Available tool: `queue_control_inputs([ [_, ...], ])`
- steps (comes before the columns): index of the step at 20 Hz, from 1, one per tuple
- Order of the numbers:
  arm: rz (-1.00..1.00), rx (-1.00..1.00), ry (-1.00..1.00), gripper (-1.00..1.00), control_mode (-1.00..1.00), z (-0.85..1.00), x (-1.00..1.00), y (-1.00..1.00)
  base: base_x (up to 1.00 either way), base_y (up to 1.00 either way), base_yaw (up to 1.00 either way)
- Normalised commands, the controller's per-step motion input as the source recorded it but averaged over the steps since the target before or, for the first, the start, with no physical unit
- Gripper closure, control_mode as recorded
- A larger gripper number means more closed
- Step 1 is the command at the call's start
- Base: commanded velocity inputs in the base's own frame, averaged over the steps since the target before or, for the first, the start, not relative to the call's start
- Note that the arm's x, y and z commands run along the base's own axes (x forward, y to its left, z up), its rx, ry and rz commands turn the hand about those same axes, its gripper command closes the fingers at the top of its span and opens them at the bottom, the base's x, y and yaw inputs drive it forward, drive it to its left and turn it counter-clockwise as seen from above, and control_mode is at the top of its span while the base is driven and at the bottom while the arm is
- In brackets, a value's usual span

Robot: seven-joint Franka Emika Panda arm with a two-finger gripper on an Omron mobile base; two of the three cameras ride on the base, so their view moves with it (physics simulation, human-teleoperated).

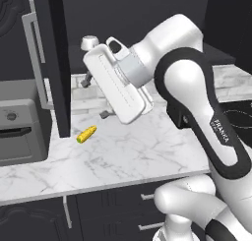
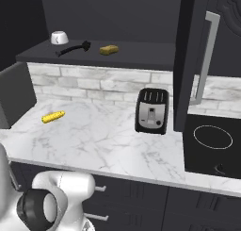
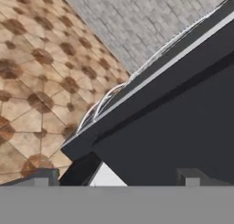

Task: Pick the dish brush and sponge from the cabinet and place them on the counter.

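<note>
Nothing is moved yet: the dish brush (image 2: 74, 48) and sponge (image 2: 108, 49) both lie side by side on the open cabinet (image 2: 141, 55) shelf above the counter (image 2: 113, 140); the gripper (image 3: 116, 179) fingers stand spread, holding nothing

A yellow corn cob (image 2: 52, 116) is lying flat; a black toaster (image 2: 152, 111) is standing upright; a white bowl (image 2: 59, 37) is sitting above.
</note>
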Motion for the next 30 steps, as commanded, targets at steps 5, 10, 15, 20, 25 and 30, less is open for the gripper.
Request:
queue_control_inputs([
  [5, 0.04, 0.02, -0.34, -1.0, -1.0, 0.11, -0.26, -0.53, 0.0, 0.0, 0.0],
  [10, 0.01, 0.03, -0.29, -1.0, -1.0, 0.18, -0.17, -0.41, 0.0, 0.0, 0.0],
  [15, -0.06, 0.02, -0.16, -1.0, -1.0, 0.12, 0.0, -0.38, 0.0, 0.0, 0.0],
  [20, -0.15, 0.04, -0.09, -1.0, -1.0, 0.1, 0.0, -0.48, 0.0, 0.0, 0.0],
  [25, -0.25, 0.04, -0.04, -1.0, -1.0, 0.06, 0.01, -0.42, 0.0, 0.0, 0.0],
  [30, -0.25, 0.13, -0.03, -1.0, -1.0, 0.12, 0.01, -0.32, 0.0, 0.0, 0.0],
])
